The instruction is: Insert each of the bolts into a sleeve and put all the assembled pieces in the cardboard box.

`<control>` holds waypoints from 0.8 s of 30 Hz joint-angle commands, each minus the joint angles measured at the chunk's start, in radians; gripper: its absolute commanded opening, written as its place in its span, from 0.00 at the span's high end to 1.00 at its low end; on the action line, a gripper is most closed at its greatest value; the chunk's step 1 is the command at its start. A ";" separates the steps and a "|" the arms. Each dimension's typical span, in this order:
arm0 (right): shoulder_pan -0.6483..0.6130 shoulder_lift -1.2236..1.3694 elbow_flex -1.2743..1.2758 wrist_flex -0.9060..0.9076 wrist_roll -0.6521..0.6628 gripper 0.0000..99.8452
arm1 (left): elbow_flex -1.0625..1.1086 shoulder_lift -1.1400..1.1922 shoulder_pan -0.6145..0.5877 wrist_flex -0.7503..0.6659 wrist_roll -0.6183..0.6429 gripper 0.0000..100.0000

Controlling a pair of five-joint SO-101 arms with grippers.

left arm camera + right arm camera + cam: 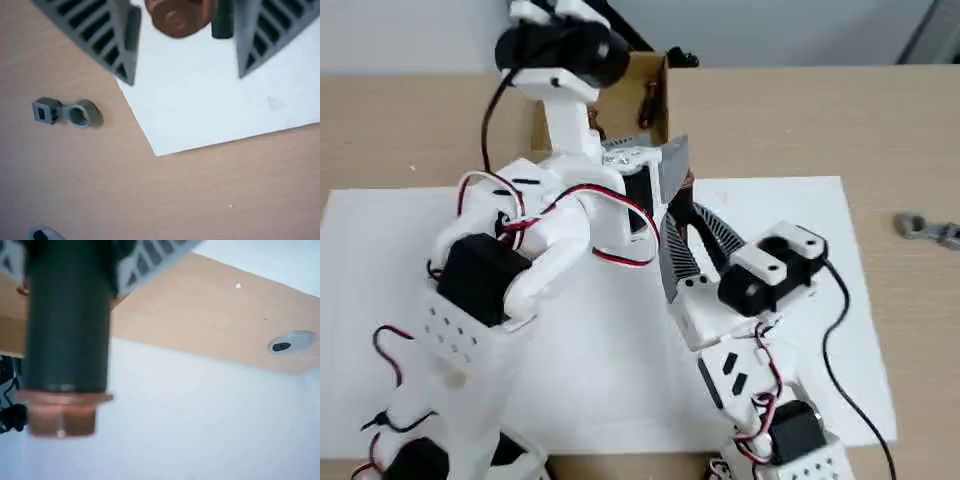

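Note:
A black sleeve (pixel 67 315) with a copper bolt inside it hangs over the white sheet (pixel 820 300); the bolt's hex head (pixel 60 412) sits flush against the sleeve's end. My right gripper (pixel 680 205) is shut on the sleeve, one grey finger (pixel 150 257) beside it. My left gripper (pixel 185 77) meets it from the box side and is open, with the bolt head (pixel 175 17) and a strip of the sleeve (pixel 222 20) between its spread fingers. The cardboard box (pixel 655 85) stands at the table's far edge behind the left arm.
A loose grey ring-ended piece (pixel 925 228) (pixel 67 112) lies on bare wood to the right of the sheet. Another grey bit (pixel 42 234) shows at the left wrist view's edge. A round grey disc (pixel 291 342) is set in the tabletop.

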 commanded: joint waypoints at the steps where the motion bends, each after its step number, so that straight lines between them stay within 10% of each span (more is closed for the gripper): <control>1: 0.004 -0.008 -0.060 -0.018 0.003 1.00 | -0.045 -0.011 -0.002 0.000 0.000 0.87; 24: 0.091 0.478 -0.338 -0.283 0.006 1.00 | -0.085 -0.012 -0.503 0.308 -0.365 0.99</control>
